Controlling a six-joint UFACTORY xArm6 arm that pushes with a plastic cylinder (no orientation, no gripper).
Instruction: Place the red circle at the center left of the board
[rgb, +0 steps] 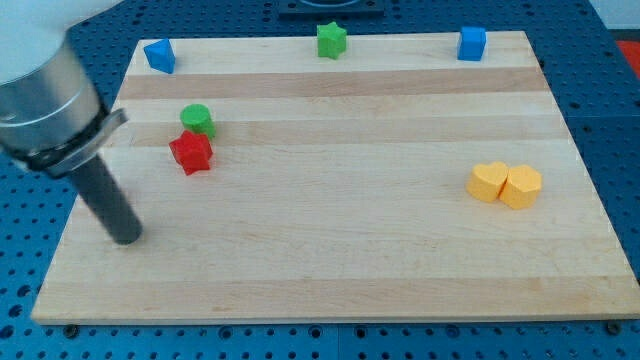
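Rod and housing fill the view's left; my tip (126, 240) sits on the wooden board (330, 270) near its left edge, below and left of the red block and touching nothing. It is a bare rod with no jaws, so it holds nothing and can only push.

Next in size, the board carries seven blocks. Two yellow blocks, one heart-like (488, 182) and one six-sided (522, 187), touch each other at the view's right. The red block (190, 152) lies at the centre left, just below a green cylinder (198, 119) and nearly touching it. Note that its outline looks like a star, not a circle, and no other red piece shows. Along the view's top edge stand a blue block of uncertain shape (159, 55), a green star (331, 40) and a blue cube (472, 43).

You may judge the red block already close to its goal. For any correction, bring the tip round to the block's right side, away from the green cylinder. Push in short strokes through its middle so that it does not spin or drag its neighbour.
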